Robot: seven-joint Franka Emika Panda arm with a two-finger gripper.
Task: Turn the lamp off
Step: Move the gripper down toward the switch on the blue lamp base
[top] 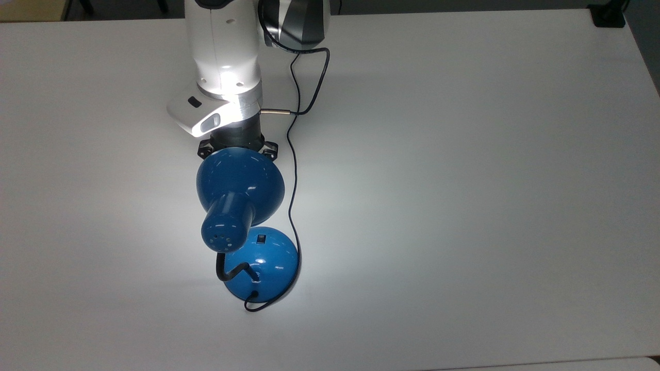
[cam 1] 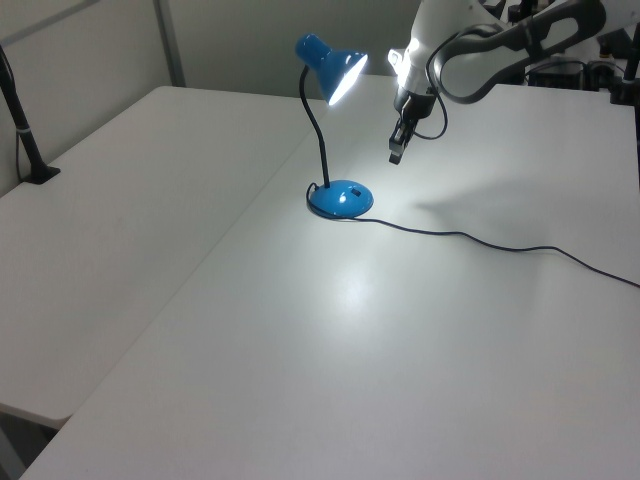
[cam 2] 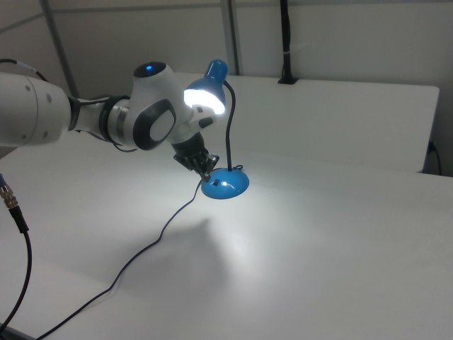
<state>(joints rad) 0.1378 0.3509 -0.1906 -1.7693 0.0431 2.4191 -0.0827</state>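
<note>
Lit lamp (cam 1: 338,198) stands on table (cam 1: 400,330), gripper (cam 1: 396,153) beside.

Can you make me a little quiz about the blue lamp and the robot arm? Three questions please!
1. True or false: the lamp is shining on the table.
2. Where is the small black switch? A) on the round blue base. B) on the shade. C) on the cord.
3. Fill in: in the left view, the gripper hangs to the left view's ____ of the shade.

Key: 1 true; 2 A; 3 right.
</note>
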